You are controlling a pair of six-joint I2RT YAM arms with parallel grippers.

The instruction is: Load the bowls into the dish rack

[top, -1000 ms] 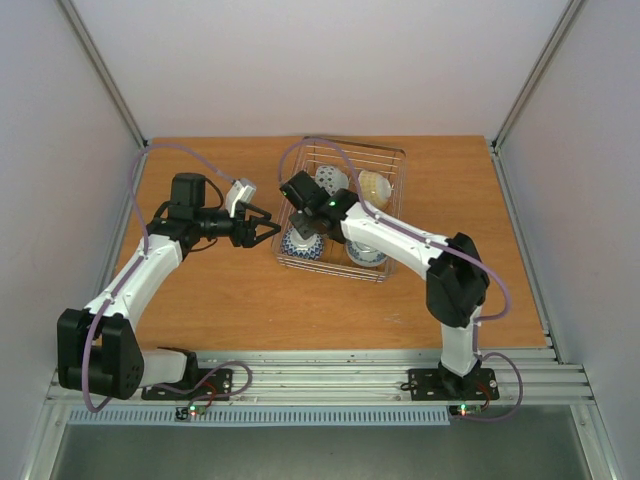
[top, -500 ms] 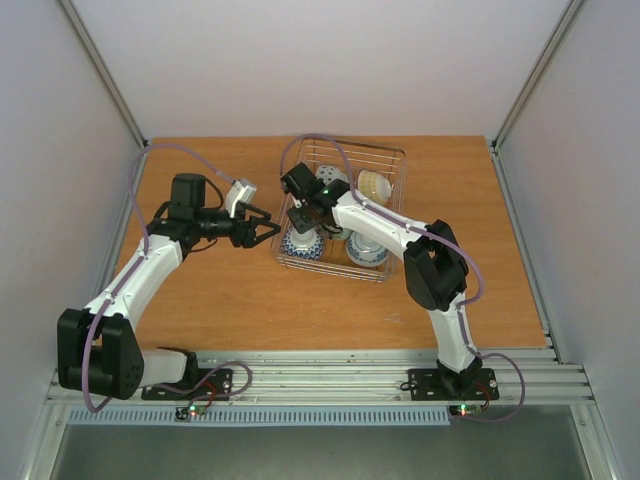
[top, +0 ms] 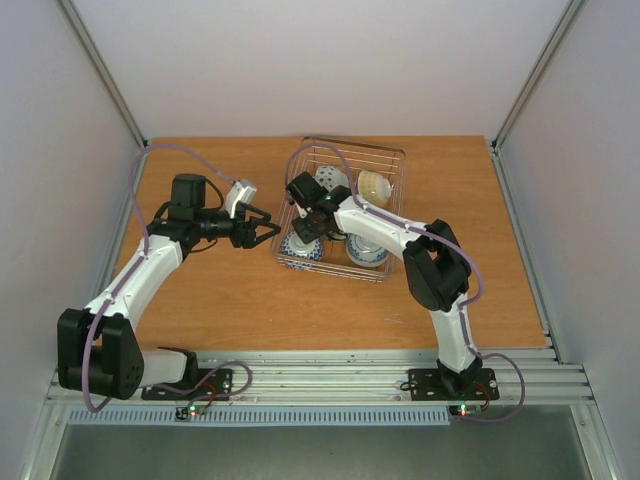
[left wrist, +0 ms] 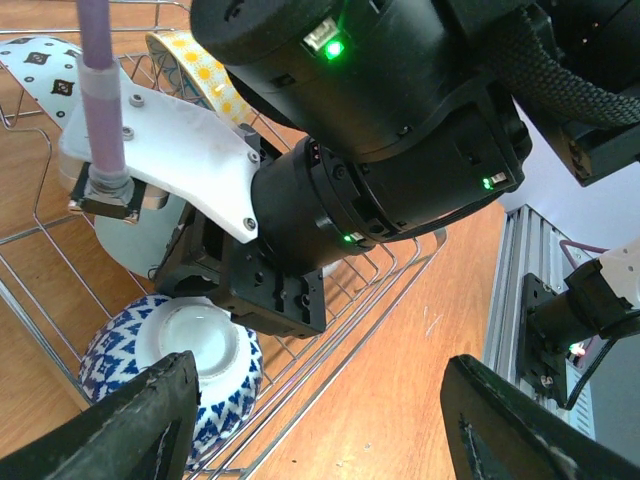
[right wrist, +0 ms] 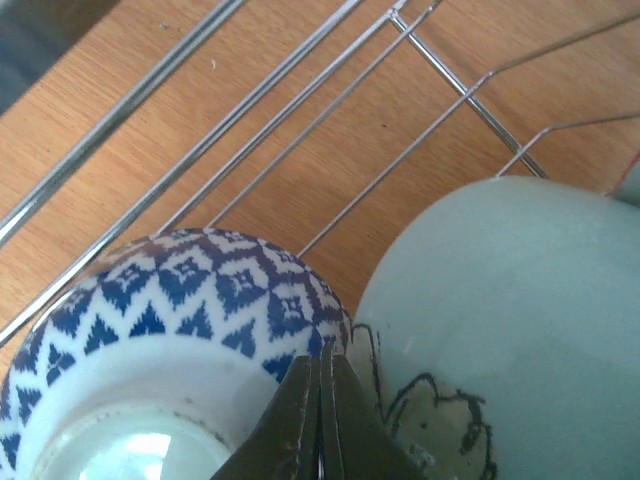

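The wire dish rack (top: 335, 271) stands at the table's middle back. It holds a blue-and-white bowl (top: 300, 248) upside down at its front left, a second blue bowl (top: 367, 256), a cream-yellow bowl (top: 374, 184) and a white dotted bowl (top: 330, 178). My right gripper (top: 308, 234) is inside the rack, shut and empty. Its tips (right wrist: 320, 365) rest in the seam between the blue-and-white bowl (right wrist: 200, 290) and a pale green bowl (right wrist: 520, 300). My left gripper (top: 266, 231) is open and empty just left of the rack, facing the blue-and-white bowl (left wrist: 170, 350).
The right arm's black wrist (left wrist: 380, 150) fills the left wrist view above the rack wires (left wrist: 330, 345). The yellow-patterned bowl (left wrist: 190, 60) and the white dotted one (left wrist: 40, 60) lean at the rack's back. Rack wires (right wrist: 462, 92) cross the wood. Grey walls enclose the table.
The right arm's elbow has swung left and its gripper has shifted slightly inside the rack onto the blue-and-white bowl. The left arm has not moved.
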